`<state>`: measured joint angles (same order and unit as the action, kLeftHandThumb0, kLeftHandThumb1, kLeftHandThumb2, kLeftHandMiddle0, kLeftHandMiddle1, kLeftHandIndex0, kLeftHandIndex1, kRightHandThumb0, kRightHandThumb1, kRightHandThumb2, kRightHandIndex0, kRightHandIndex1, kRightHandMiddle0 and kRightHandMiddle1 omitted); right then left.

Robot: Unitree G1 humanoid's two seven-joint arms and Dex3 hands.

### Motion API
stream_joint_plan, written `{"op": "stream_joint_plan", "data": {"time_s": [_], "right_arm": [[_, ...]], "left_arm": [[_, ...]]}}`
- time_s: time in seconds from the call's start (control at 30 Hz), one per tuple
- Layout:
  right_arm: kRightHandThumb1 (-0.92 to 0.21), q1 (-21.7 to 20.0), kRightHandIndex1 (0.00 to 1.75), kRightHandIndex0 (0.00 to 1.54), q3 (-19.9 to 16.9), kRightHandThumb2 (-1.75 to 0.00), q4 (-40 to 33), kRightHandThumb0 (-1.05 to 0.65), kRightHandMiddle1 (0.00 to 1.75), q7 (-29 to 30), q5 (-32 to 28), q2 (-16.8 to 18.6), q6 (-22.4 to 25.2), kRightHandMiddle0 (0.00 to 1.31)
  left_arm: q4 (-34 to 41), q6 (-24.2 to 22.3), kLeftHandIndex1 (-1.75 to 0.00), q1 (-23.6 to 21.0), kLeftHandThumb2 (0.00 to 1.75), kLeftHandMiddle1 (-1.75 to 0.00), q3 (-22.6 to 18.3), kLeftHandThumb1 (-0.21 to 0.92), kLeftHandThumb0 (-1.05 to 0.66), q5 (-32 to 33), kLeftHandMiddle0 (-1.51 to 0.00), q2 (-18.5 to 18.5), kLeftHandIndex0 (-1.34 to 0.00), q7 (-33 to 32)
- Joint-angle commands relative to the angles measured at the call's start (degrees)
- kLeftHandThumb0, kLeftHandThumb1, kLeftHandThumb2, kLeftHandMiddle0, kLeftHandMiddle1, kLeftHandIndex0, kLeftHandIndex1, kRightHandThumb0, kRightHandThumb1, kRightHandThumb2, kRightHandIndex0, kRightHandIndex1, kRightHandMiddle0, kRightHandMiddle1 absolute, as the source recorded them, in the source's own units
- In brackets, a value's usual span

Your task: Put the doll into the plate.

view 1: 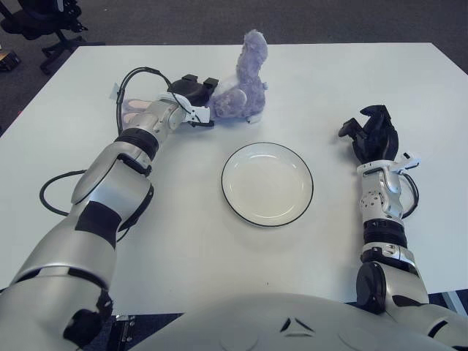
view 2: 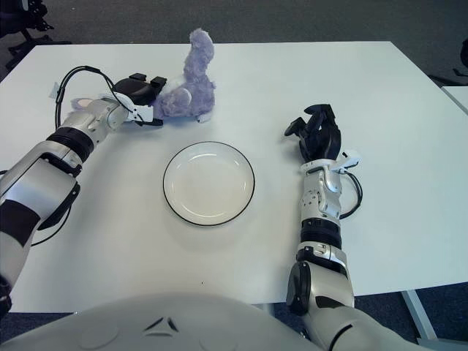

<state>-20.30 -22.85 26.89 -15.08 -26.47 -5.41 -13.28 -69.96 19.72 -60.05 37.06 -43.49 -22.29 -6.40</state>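
Note:
A purple plush doll point(view 1: 245, 91) lies on the white table, beyond the plate. The white plate point(view 1: 268, 183) with a dark rim lies in the middle of the table and holds nothing. My left hand point(view 1: 196, 99) reaches to the doll's left side. Its fingers point(view 1: 199, 82) are spread, with their tips at the doll's edge, one set above and the thumb below, not closed on it. My right hand point(view 1: 373, 131) shows to the right of the plate, with relaxed fingers that hold nothing.
A black cable point(view 1: 128, 84) loops beside my left forearm, and another loop point(view 1: 51, 194) lies near the left elbow. An office chair point(view 1: 44, 22) stands on the floor past the table's far left corner.

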Motion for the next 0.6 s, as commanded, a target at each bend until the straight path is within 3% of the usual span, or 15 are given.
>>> {"op": "stream_joint_plan", "data": {"time_s": [0.0,0.37,0.47,0.57], "right_arm": [[-0.74,1.57,1.75,0.88,-0.47,-0.76,0.46,-0.37,1.75,-0.26,-1.19,0.71,1.09,0.32],[-0.73,1.64,1.75,0.88,-0.49,-0.77,0.37,-0.37,1.75,-0.35,-1.12,0.61,1.31,0.32],[-0.73,1.62,1.75,0.88,-0.47,-0.77,0.56,-0.37,1.75,-0.63,-1.07,0.44,1.31,0.32],[-0.73,1.54,1.75,0.88,-0.55,-0.77,0.76,-0.37,1.75,-0.81,-1.06,0.38,1.29,0.32]], "left_arm": [[-2.41,0.41,-1.75,3.29,1.09,-1.75,0.61,0.48,-0.41,-0.80,-0.75,-0.48,-0.47,1.18],[-2.63,2.52,-1.75,2.81,1.13,-1.75,-0.41,0.46,-0.42,-0.46,-0.77,-1.33,-0.49,-0.29],[-1.30,9.22,-1.75,2.95,1.15,-1.75,-1.82,0.44,-0.42,0.40,-0.77,-3.78,-0.50,-5.97],[-1.31,11.43,-1.75,2.86,1.16,-1.75,-2.14,0.43,-0.42,0.23,-0.77,-4.42,-0.51,-8.29]]}}
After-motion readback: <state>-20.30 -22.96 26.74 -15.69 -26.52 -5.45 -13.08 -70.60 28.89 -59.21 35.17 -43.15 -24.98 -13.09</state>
